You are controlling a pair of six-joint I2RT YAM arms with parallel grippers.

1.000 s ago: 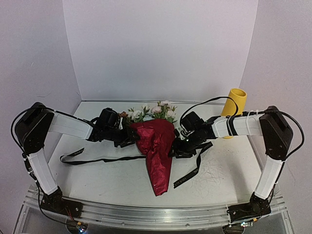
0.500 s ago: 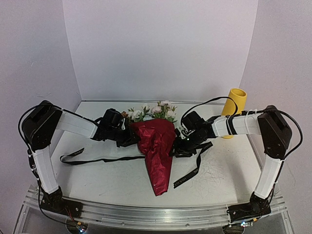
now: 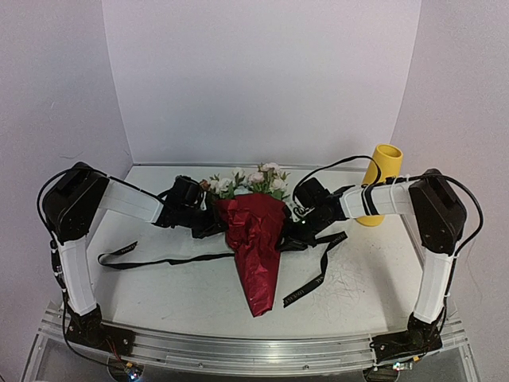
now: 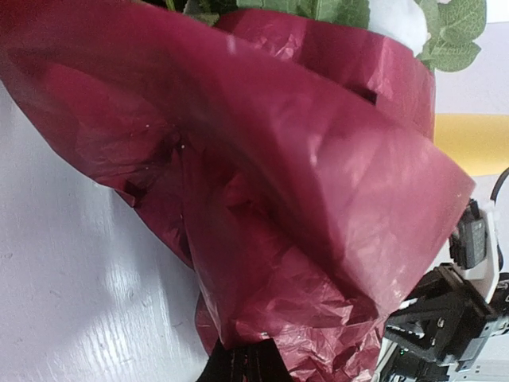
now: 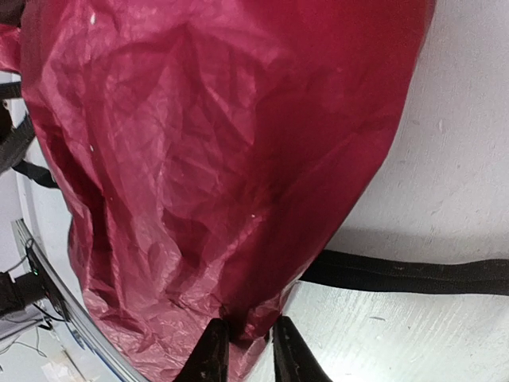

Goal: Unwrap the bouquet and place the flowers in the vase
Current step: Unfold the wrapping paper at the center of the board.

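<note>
Our left gripper [image 4: 242, 362] is pressed together, and the edge of the shiny dark red crinkled wrap [image 3: 258, 270] runs right into its fingers, so we judge it has hold of the sheet on the 9 o'clock side. Our right gripper [image 5: 246, 350] pinches a fold of the same wrap on the 3 o'clock side, with red foil showing between its nearly closed fingertips.

Between the two, the bouquet [image 3: 253, 208] lies flat on the white bench [image 3: 183, 294], its pointed tip toward 6 o'clock. The small pink, cream and rust-orange flowers [image 3: 254, 181] fan out of the wrap's mouth at 12 o'clock. The thin black ribbon [image 3: 159, 260] lies slack on the bench, trailing off toward 9 o'clock and toward 4 o'clock, and we see no tie around the cone.

We judge the task early: the ribbon looks undone, but the sheet is closed around the stems. Peeling it apart, lifting the flowers free and carrying them over are all left. The tall mustard-yellow vase [image 3: 386, 163] stands upright at 2 o'clock, well apart, with nothing rising from its mouth.
</note>
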